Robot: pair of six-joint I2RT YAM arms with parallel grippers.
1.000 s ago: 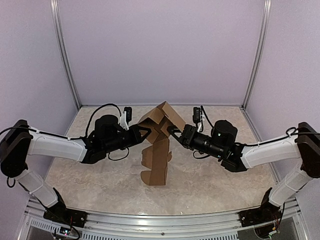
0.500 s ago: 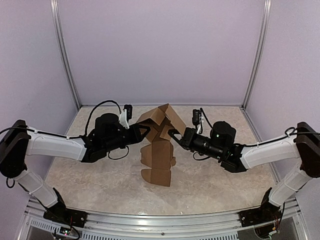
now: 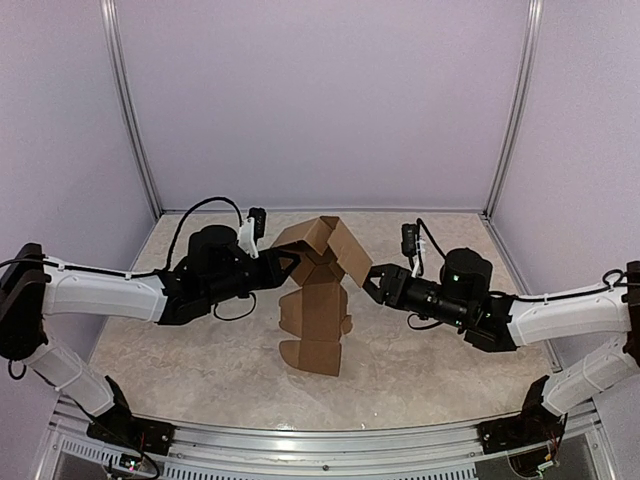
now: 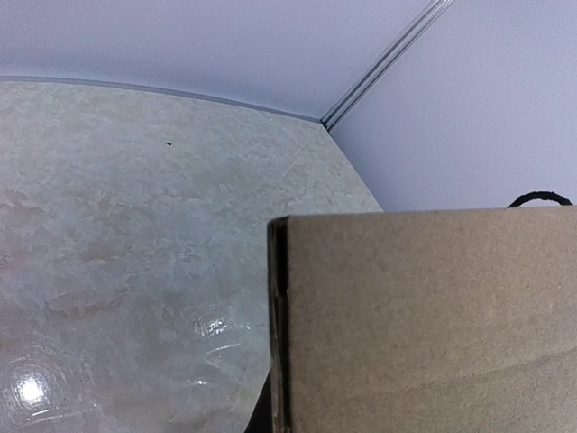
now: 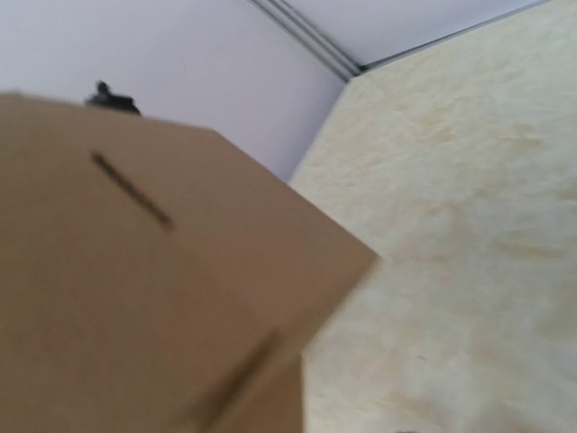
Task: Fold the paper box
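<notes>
**Left end effector (image 3: 291,262) pinches the paper box (image 3: 318,295)**

You have a pale marbled table (image 3: 190,365) enclosed by lavender walls (image 3: 320,100). Both arms reach inward from either side, well above the table. Your left end effector is closed on the box's left edge. The right end effector (image 3: 369,283) stands part-open just beside the right flap, holding nothing. The brown box is held up over mid-table, half-folded, with a panel and its flaps hanging down below.
</notes>
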